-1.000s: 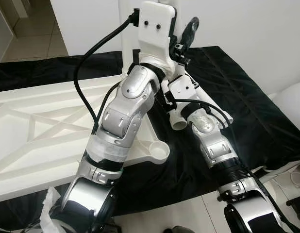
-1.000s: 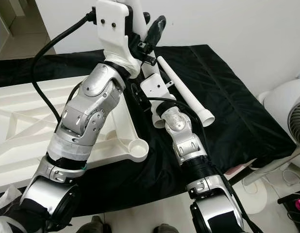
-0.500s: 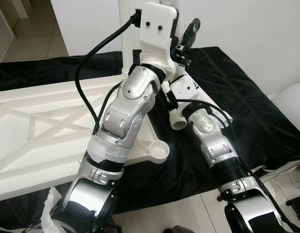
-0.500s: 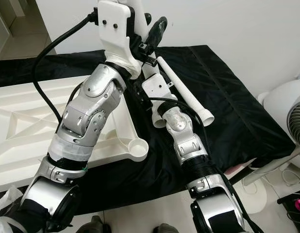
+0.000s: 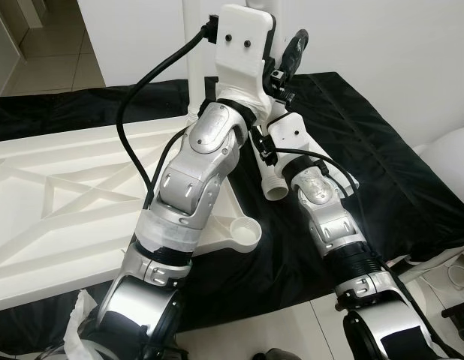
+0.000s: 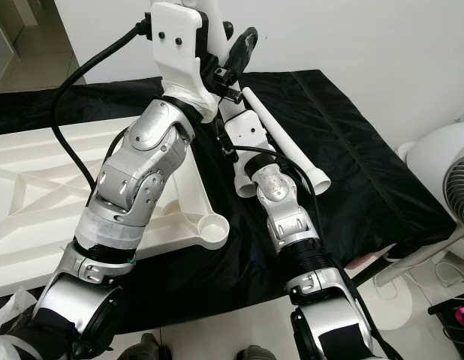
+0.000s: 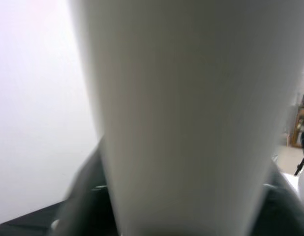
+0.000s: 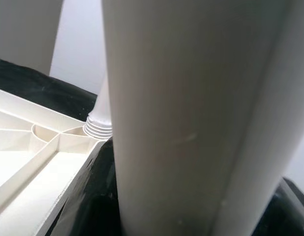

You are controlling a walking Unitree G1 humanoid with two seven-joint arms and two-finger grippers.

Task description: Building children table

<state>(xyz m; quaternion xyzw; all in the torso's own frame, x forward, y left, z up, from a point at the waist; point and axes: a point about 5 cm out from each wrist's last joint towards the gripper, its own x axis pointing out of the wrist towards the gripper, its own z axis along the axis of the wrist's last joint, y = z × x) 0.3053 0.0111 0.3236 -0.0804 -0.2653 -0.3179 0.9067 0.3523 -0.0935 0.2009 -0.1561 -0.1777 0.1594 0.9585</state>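
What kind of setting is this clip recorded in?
Most likely a room in a home, used as a table workspace: a black sheet spread over a raised table above pale floor tiles, a plain white wall, and a white fan beside it. An upturned white plastic tabletop lies on the sheet.

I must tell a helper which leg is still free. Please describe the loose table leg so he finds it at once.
Find the black cloth beside the white tabletop. The loose leg lies flat on it, just right of the right arm. Its ribbed end points toward the robot.
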